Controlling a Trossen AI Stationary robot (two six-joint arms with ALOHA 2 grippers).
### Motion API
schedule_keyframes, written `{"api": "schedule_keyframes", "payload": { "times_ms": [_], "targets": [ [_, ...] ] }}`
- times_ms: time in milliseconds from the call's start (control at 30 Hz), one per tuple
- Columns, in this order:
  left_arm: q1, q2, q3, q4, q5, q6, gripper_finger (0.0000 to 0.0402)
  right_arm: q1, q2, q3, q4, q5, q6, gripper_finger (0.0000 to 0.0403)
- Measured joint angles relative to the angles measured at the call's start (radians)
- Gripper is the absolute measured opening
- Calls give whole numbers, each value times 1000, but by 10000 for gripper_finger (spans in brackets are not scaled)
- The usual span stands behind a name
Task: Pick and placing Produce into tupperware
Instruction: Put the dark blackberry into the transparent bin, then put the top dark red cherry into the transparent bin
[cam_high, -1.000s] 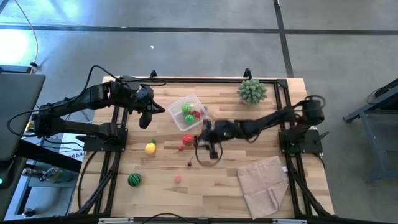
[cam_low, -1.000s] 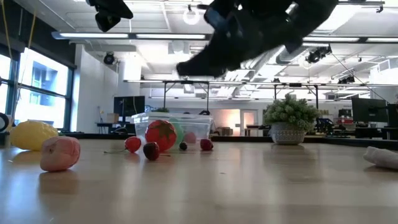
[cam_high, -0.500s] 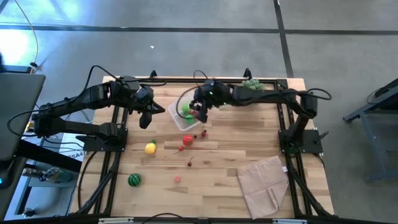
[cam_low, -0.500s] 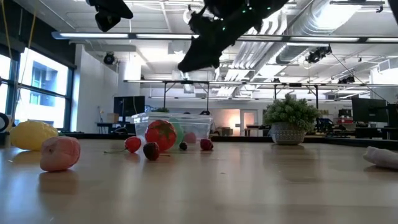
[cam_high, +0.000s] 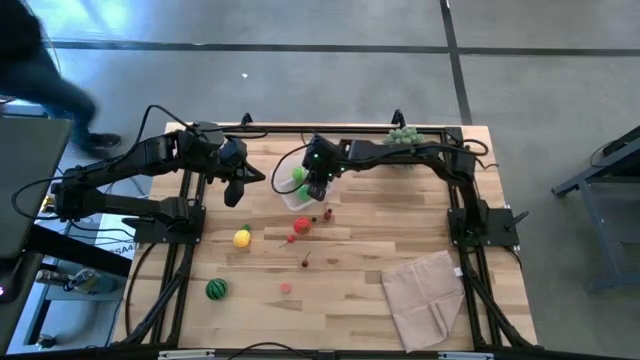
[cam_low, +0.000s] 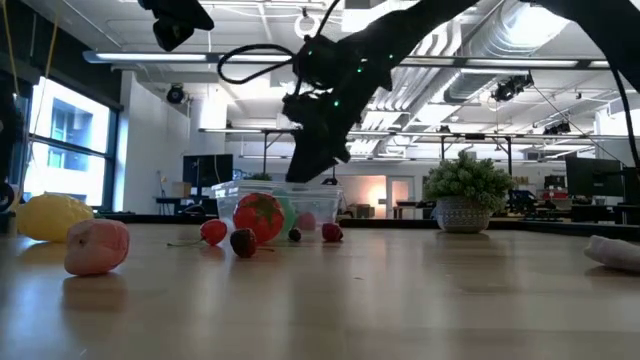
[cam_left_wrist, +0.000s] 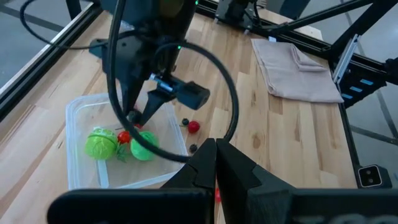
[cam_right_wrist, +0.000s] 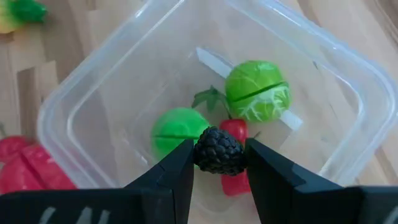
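The clear tupperware (cam_high: 292, 181) stands at the table's far middle, with two green rounds (cam_right_wrist: 257, 89) and a red piece (cam_right_wrist: 235, 180) in it. My right gripper (cam_right_wrist: 219, 160) hangs just above its inside, shut on a small dark blackberry (cam_right_wrist: 219, 149); the low view shows it over the tub (cam_low: 280, 204). My left gripper (cam_left_wrist: 216, 151) waits shut, left of the tub (cam_high: 238, 190). Lying on the wood are the pineapple (cam_high: 241, 238), striped melon (cam_high: 215, 289), tomato (cam_high: 302, 225), a pink fruit (cam_high: 286, 288) and tiny berries (cam_high: 327, 213). My right gripper pinches the blackberry (cam_right_wrist: 217, 142) between its two fingers (cam_right_wrist: 177, 167), one on each side of it. The fingers come from above, pointing down into the tub. The berry is lifted clear, above the green rounds and the red piece.
A spiky green plant ball (cam_high: 403, 135) stands at the far right corner, partly under the right arm. A beige folded cloth (cam_high: 425, 295) lies at the near right. A person (cam_high: 40, 70) moves past beyond the table's far left.
My right gripper has travelled from the table's middle, near the tomato, toward the far edge and a little left, until it stands over the tupperware. It has then come down toward the tub. A person has come into the high view at the far left.
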Motion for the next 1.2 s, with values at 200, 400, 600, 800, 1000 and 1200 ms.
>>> {"api": "schedule_keyframes", "payload": {
  "times_ms": [200, 400, 600, 800, 1000, 1200],
  "targets": [
    [0, 0, 0, 0, 0, 0, 1, -6, 23, -1, -16, -1, 23, 121],
    [0, 0, 0, 0, 0, 0, 1, -16, 23, -8, -15, -18, 23, 125],
    [0, 0, 0, 0, 0, 0, 1, -24, 23, -12, -14, -33, 22, 136],
    [0, 0, 0, 0, 0, 0, 1, -34, 23, -12, -7, -37, 15, 154],
    [0, 0, 0, 0, 0, 0, 1, -35, 23, -12, 9, -56, 14, 167],
    [0, 0, 0, 0, 0, 0, 1, -39, -38, -13, 7, -196, 41, 167]
  ]
}}
